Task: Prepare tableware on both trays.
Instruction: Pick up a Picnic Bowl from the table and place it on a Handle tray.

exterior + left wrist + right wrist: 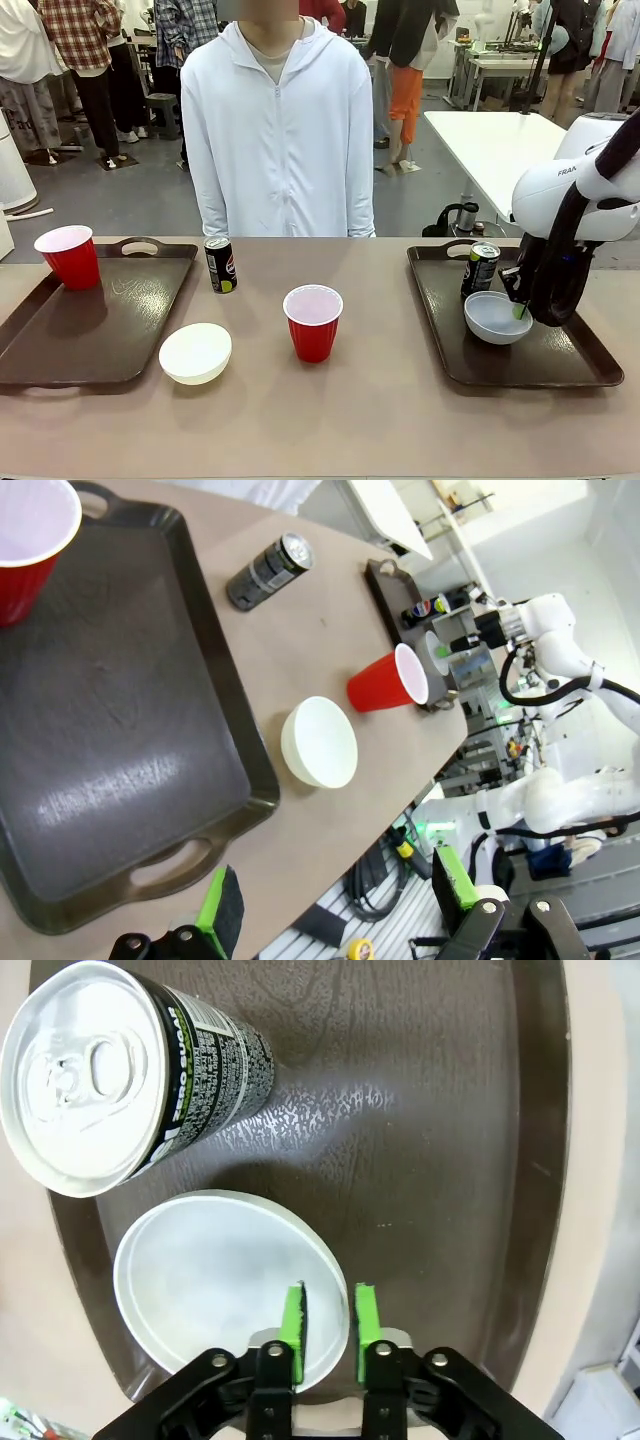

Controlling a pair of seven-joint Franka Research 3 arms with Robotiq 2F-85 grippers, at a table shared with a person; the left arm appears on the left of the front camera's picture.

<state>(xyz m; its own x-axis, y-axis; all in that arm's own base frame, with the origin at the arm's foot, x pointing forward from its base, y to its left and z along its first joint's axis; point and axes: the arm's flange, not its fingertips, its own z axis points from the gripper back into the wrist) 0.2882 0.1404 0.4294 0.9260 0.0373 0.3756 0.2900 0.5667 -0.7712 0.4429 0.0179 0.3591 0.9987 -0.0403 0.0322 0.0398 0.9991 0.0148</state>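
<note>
My right gripper (520,310) (329,1315) is down at the right tray (575,365) (430,1110). Its fingers are nearly together across the rim of a whitish bowl (495,318) (210,1270), one inside and one outside. A black can (481,268) (120,1070) stands upright just behind that bowl. The left tray (100,330) (120,710) holds a red cup (68,256) (25,540) in its far corner. On the bare table are a second can (221,264) (268,570), red cup (313,322) (390,680) and bowl (195,352) (320,742). My left gripper (338,905) hangs open and empty.
A person in a white hooded jacket (278,130) stands at the far side of the table, hands out of sight. The table's near edge (330,880) runs just under my left gripper. Bare table (380,400) lies between the trays.
</note>
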